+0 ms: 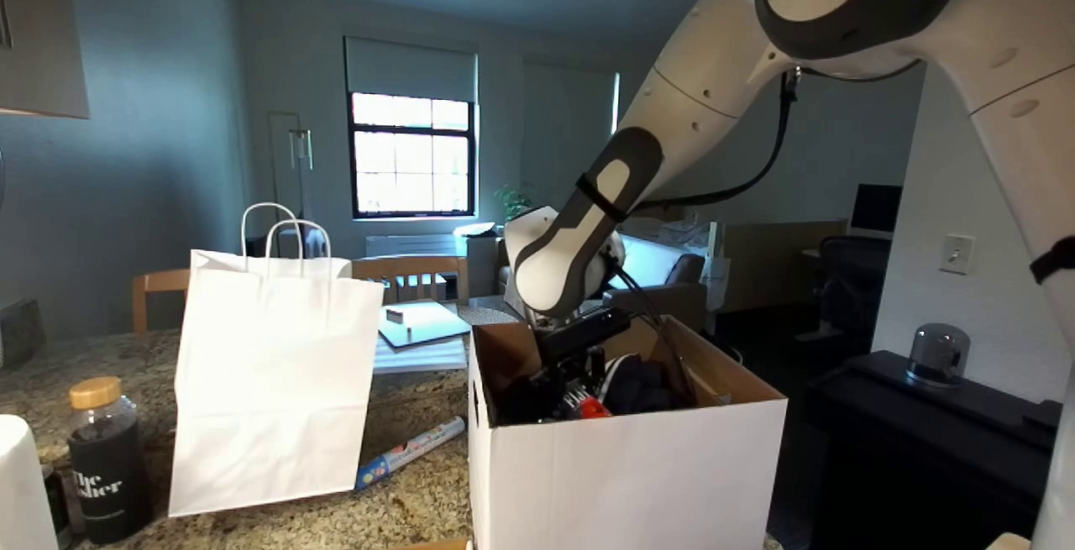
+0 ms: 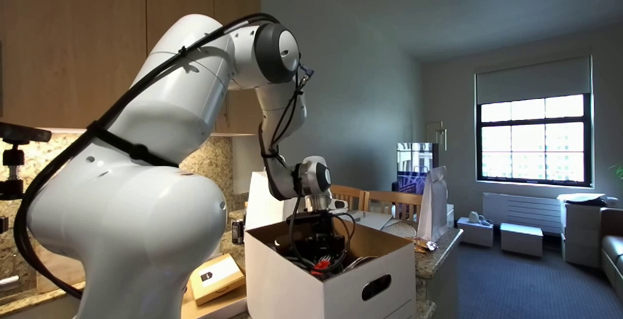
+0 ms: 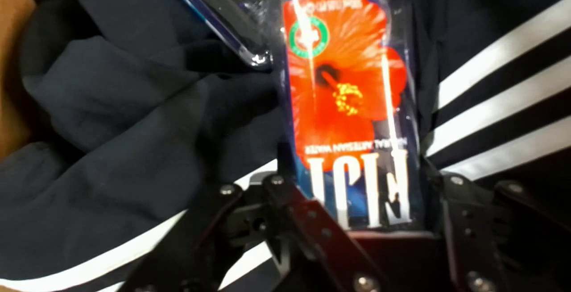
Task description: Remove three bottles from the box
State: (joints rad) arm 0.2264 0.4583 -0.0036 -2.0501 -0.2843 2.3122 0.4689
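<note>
Gripper [image 3: 356, 171] down in the white box [image 1: 630, 479], apparently clamped on a Fiji bottle [image 3: 343, 87].

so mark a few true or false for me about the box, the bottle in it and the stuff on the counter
1. The box has a handle hole in one side. True.
2. The water bottle is between the jaws of the gripper. True.
3. The water bottle is already out of the box. False: it is inside.
4. The box is closed on top. False: its top is open.
5. On the counter, a tube lies between the paper bag and the box. True.
6. The paper bag is black. False: it is white.
</note>
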